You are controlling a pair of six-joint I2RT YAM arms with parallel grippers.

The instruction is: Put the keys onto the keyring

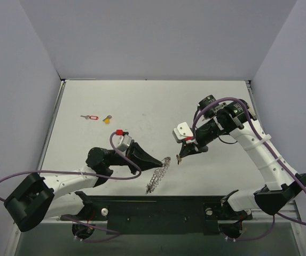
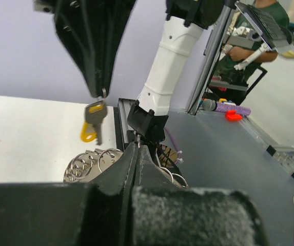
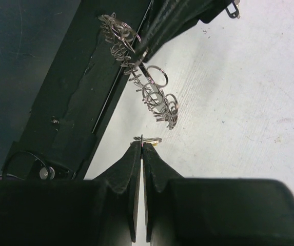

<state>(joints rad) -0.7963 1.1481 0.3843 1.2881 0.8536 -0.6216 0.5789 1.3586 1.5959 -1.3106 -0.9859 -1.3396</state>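
Observation:
The keyring, a floppy chain of small silver loops, hangs in the air above the white table near the front edge. My left gripper is shut on its upper end; in the left wrist view a thin wire sticks out between the closed tips, with loops below. My right gripper is shut on a small silver key with a yellow head, held just right of the ring's top. In the right wrist view that key is pinched at the tips, close to the keyring. Two more keys, one red-tagged and one yellow, lie at the far left.
A black rail runs along the table's near edge just below the keyring. Grey walls enclose the table on the left, back and right. Purple cables loop off both arms.

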